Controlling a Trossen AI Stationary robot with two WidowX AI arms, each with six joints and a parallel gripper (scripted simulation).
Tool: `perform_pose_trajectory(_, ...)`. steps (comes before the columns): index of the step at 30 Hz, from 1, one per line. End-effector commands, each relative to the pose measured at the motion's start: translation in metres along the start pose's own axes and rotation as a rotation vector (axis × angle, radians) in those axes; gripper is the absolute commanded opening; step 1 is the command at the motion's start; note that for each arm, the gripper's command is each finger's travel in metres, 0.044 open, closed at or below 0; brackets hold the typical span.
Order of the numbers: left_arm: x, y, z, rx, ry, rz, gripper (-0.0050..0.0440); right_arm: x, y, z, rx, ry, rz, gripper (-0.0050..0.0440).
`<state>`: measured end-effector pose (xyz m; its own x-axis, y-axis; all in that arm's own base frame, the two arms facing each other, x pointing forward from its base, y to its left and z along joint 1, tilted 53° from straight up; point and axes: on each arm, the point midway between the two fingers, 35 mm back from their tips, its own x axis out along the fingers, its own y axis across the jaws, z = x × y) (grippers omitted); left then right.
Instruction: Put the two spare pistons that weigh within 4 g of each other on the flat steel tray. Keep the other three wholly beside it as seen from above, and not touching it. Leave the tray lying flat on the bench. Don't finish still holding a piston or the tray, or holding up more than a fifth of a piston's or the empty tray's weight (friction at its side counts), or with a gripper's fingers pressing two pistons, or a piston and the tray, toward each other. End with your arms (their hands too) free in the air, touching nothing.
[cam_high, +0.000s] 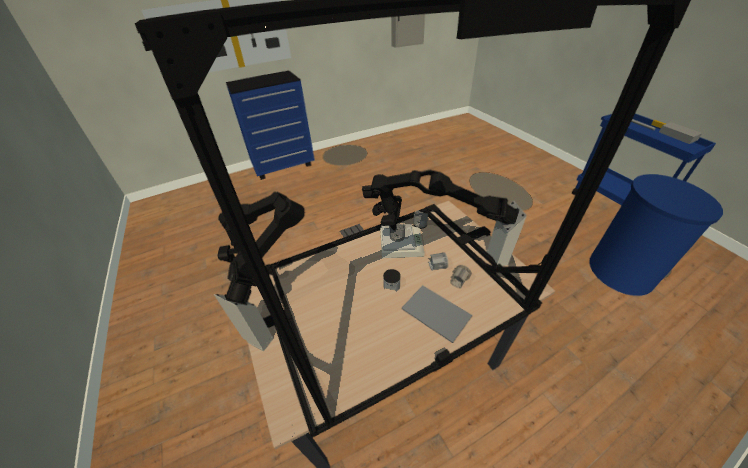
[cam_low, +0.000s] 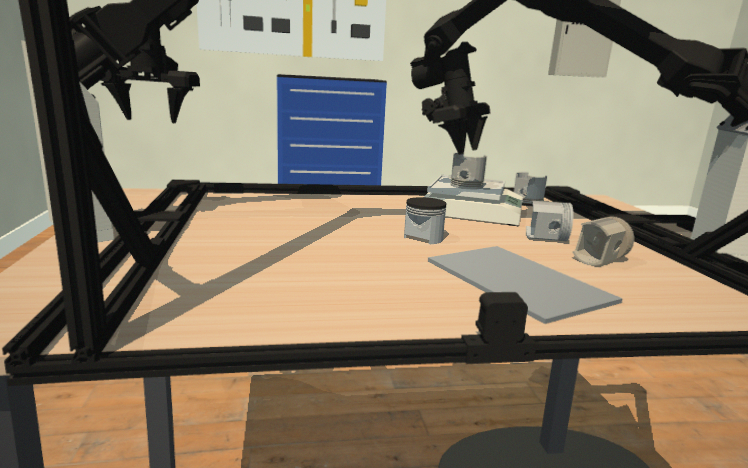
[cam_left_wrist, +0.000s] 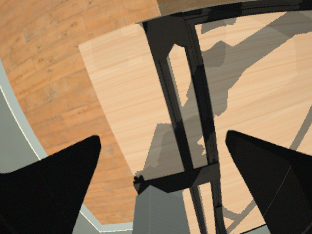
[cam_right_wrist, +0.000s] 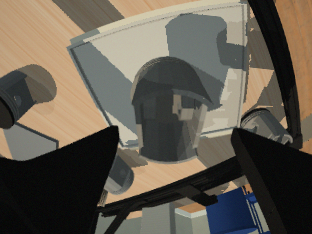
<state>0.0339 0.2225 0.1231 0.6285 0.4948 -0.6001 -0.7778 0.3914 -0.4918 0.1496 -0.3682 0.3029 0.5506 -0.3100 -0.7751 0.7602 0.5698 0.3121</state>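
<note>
A grey piston (cam_high: 397, 234) (cam_low: 468, 168) (cam_right_wrist: 170, 127) stands crown down on the scale. My right gripper (cam_low: 467, 150) (cam_right_wrist: 176, 133) is open and empty, its tips just above this piston. A dark-topped piston (cam_high: 391, 281) (cam_low: 424, 223) stands crown up in front of the scale. One piston (cam_high: 420, 219) (cam_low: 530, 186) (cam_right_wrist: 267, 126) is behind the scale's right side. Two more, a grey piston (cam_high: 438, 261) (cam_low: 550, 221) and a tan-grey piston (cam_high: 460, 275) (cam_low: 604, 241), lie on their sides at the right. The flat tray (cam_high: 436, 313) (cam_low: 524, 281) bears no piston. My left gripper (cam_low: 152, 120) (cam_left_wrist: 164, 139) is open, high at the left.
The white scale (cam_low: 479, 210) (cam_right_wrist: 145, 30) stands at the back right; its display is unreadable. A black frame surrounds the work area, with uprights at both sides. A small black block (cam_high: 442, 355) (cam_low: 501, 317) sits on the front rail near the tray.
</note>
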Motion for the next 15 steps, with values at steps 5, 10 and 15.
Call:
perform_pose_trajectory(5,0.0,0.0,0.0,0.0,-0.001,-0.002,0.044,-0.012,0.001,0.001,-0.007,-0.006,0.005,0.0378)
perform_pose_trajectory(10,0.0,0.0,0.0,0.0,-0.001,-0.002,0.044,-0.021,0.001,0.001,-0.007,-0.006,0.005,0.0378)
perform_pose_trajectory(15,0.0,0.0,0.0,0.0,-0.001,-0.002,0.044,-0.038,0.001,-0.003,-0.007,-0.006,0.005,0.0378)
